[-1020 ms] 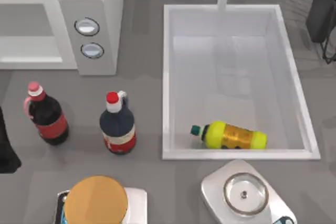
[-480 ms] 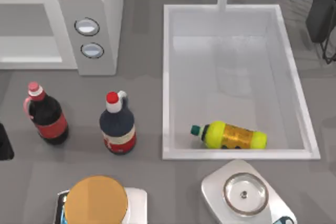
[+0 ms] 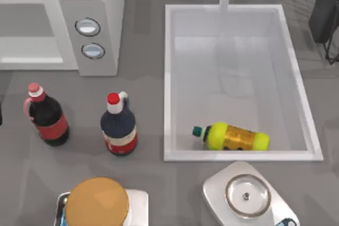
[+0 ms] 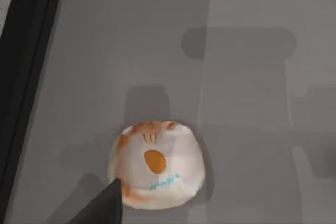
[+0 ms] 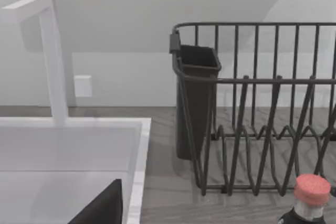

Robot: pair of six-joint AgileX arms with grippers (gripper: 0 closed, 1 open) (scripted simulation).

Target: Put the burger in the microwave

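The burger [image 4: 156, 163], a small pale bun with orange patches, lies on the grey tabletop in the left wrist view, close to a black strip along the table's edge. A dark part of my left gripper [image 4: 102, 206] hangs just beside the burger, and I cannot tell whether it touches it. The microwave [image 3: 100, 3] stands at the back left in the top view, its wide cavity showing and two silvery dials on its grey panel. My right gripper [image 5: 101, 205] is out of the top view.
A cola bottle [image 3: 46, 117] and a dark blue bottle [image 3: 118, 125] stand in front of the microwave. The white sink [image 3: 168, 78] holds a yellow bottle [image 3: 235, 137]. An orange-tan disc [image 3: 97, 202] and a scale [image 3: 246, 195] sit at the front. A black dish rack [image 5: 262, 129] stands to the right of the sink.
The left arm's dark shape at the top view's left edge has shrunk and slid off to the left. Nothing on the table has moved.
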